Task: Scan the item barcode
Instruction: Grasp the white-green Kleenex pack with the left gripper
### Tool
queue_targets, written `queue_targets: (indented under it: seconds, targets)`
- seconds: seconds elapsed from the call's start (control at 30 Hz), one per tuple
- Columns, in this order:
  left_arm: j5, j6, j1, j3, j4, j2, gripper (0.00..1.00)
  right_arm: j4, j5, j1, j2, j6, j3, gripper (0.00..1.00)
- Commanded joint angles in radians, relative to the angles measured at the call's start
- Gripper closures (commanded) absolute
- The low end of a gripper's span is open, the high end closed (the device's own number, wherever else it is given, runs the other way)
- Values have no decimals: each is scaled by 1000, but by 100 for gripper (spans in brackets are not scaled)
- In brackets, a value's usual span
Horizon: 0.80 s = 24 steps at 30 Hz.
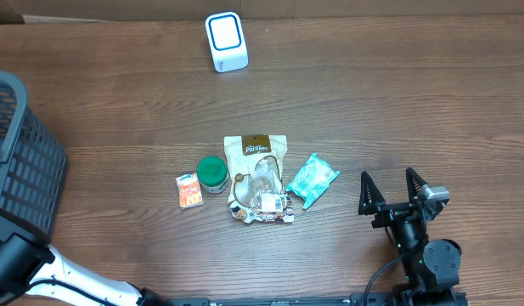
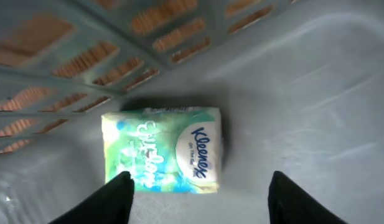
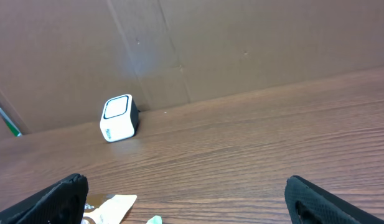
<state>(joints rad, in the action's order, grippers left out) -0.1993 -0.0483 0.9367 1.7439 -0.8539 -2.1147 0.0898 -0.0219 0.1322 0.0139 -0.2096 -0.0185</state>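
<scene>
**Tissue pack's in the basket, L gripper over it w/ fingers apart**

The green-and-white soft plastic Kleenex tissue pack (image 2: 162, 149) lies flat on the floor of the dark grey plastic mesh basket (image 1: 24, 161), close to the mesh wall, logo side up. No barcode showing afaict. The left gripper (image 2: 200, 183) hangs right above it, fingers apart: one by the pack's lower left corner, the other well off to the side. Nothing held.

Imo it's either a pick or a drop-off, can't tell which. If it's a pick: shift so the pack sits centred btw the fingers, come straight down, and stay clear of the mesh wall. It's a soft pack, so squeeze gently or it'll crumple. Barcode's prob on the underside, so that face has to end up toward the small white box scanner with the blue-rimmed face (image 1: 226, 41) at the far side of the brown wood table (image 1: 397, 102).

The right gripper (image 1: 391, 191) sits at the other end, spread wide, empty. Mid-table: brown snack pouch (image 1: 256, 153), green-lidded round jar (image 1: 212, 170), small orange packet (image 1: 189, 190), teal crinkly packet (image 1: 312, 179).
</scene>
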Motion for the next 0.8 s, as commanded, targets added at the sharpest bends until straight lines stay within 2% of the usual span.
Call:
queue_targets:
  seconds: [0.0,0.4,0.43,0.5,0.53,0.63,0.67,0.77]
  targets:
    - [-42,2,6,-10,1,-27,49,-6,1,-3,-11,-2,10,0]
    - [-103,-45,6,-10,8,-97,54,-6,1,-3,-11,-2,10,0]
    - [-103,-45,6,-10,10,-101,57,-6,1,-3,-11,-2,11,0]
    - [-95,-46,6,-10,10,-105,75,-6,1,-3,-11,-2,11,0]
    - [-88,-46,6,-10,9,-107,79,-6,1,-3,-11,-2,10,0]
    - [-73,-57,5,-10,0,-121,84,-6,2,-3,-11,-2,11,0]
    - [-69,-56,5,-10,-5,-124,94,-6,1,-3,-11,-2,11,0]
    - [-65,-57,5,-10,-30,-134,96,-6,1,-3,-11,-2,11,0]
